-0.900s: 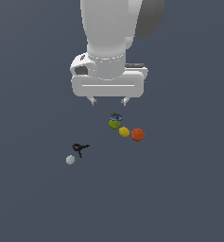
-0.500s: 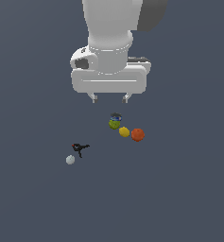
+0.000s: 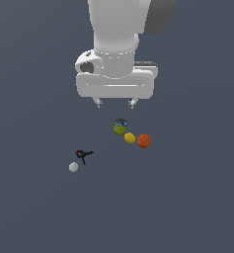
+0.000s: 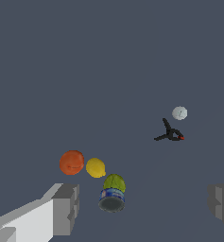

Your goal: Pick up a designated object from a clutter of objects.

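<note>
The designated object (image 3: 120,127) is an olive-green round thing with a dark blue part on its far side, lying on the dark floor. In the wrist view the designated object (image 4: 113,190) shows a green ball touching a small blue can-like piece. My gripper (image 3: 115,104) hangs above and just behind it, open, with nothing between the fingers. In the wrist view the gripper (image 4: 144,205) has its fingers (image 4: 66,208) set wide apart, with the object between them but far below. The clutter spreads around it.
A yellow ball (image 3: 130,138) and an orange ball (image 3: 144,141) lie right beside the green object, toward the exterior view's right. A black-and-red tool-like piece (image 3: 83,154) and a pale grey ball (image 3: 73,167) lie apart toward the exterior view's left.
The hand has shifted slightly upward in the exterior view and turned a little. The fingers stay open. None of the objects moved.
</note>
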{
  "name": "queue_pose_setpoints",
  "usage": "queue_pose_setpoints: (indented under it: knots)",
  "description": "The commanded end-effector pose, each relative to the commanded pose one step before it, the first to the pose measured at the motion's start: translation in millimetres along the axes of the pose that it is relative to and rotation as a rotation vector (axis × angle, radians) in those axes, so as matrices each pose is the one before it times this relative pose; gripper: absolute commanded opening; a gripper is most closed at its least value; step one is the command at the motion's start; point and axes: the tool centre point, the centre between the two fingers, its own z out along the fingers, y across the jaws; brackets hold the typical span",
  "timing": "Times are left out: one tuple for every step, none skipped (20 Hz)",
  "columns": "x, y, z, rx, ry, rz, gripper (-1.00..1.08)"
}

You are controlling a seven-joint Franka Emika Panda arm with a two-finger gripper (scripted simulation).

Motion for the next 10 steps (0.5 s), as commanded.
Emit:
queue_pose_setpoints:
  knots:
    - [-2.04,-0.78,8.99,-0.00057,-0.0018,0.011,1.0]
    - [-1.1,-0.35,4.59,-0.00027,-0.00057,0.00595,1.0]
    - [-1.28,-0.41,5.08,-0.00031,-0.00059,0.00659,1.0]
    - [-1.48,-0.45,5.53,-0.00034,-0.00064,0.00721,1.0]
    - [-1.7,-0.46,6.01,-0.00037,-0.00071,0.00786,1.0]
    - [-1.94,-0.48,6.48,-0.0004,-0.00077,0.0085,1.0]
    - [-2.21,-0.48,6.94,-0.00043,-0.00082,0.00917,1.0]
    - [-2.51,-0.5,7.39,-0.00046,-0.00087,0.00979,1.0]
    - [-2.83,-0.47,7.84,-0.00049,-0.00093,0.01048,1.0]
    - [-3.18,-0.45,8.26,-0.00052,-0.00099,0.01112,1.0]
